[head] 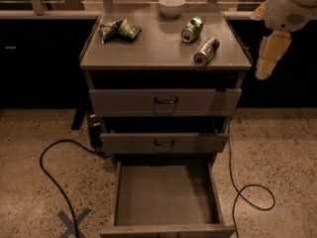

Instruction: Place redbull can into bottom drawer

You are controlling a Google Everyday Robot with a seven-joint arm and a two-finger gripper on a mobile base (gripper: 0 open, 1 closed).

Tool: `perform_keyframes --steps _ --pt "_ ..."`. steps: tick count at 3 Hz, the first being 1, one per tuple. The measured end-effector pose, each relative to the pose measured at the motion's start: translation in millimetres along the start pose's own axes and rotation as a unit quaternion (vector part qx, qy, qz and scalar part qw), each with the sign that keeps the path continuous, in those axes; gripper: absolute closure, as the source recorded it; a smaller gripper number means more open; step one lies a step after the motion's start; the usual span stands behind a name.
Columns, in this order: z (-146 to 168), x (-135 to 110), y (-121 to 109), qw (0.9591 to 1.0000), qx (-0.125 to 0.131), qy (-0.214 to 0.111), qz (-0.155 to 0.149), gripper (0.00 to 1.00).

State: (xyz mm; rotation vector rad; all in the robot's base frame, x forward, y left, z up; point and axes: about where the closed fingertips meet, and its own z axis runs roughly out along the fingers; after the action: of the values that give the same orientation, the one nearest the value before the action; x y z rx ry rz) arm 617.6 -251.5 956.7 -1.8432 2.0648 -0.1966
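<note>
The redbull can point(206, 51), slim and silvery-grey, lies on its side on the right part of the cabinet top point(148, 53). The bottom drawer point(166, 195) is pulled open below and shows a bare grey floor. My gripper point(270, 56) hangs in the air at the upper right, beyond the cabinet's right edge and apart from the can, with pale fingers pointing down. Nothing is in it.
A fatter green can point(192, 29) lies behind the redbull can. A white bowl point(172, 6) stands at the back. A crumpled green bag point(119, 29) lies at the left. Two upper drawers point(165, 102) are slightly out. Black cables point(59, 177) run on the floor.
</note>
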Motion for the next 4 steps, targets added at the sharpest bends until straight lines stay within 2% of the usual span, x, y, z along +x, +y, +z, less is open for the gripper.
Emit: perform_keyframes --steps 1,2,3,4 --pt "24.3 -15.1 -25.5 0.9984 -0.025 -0.034 -0.038 0.0" --pt "35.3 -34.2 -44.5 0.9954 -0.032 -0.054 -0.072 0.0" --pt "35.6 -40.9 -65.6 0.9954 0.003 -0.064 -0.072 0.0" --pt "41.3 -43.3 -71.6 0.9949 0.009 -0.066 -0.076 0.0"
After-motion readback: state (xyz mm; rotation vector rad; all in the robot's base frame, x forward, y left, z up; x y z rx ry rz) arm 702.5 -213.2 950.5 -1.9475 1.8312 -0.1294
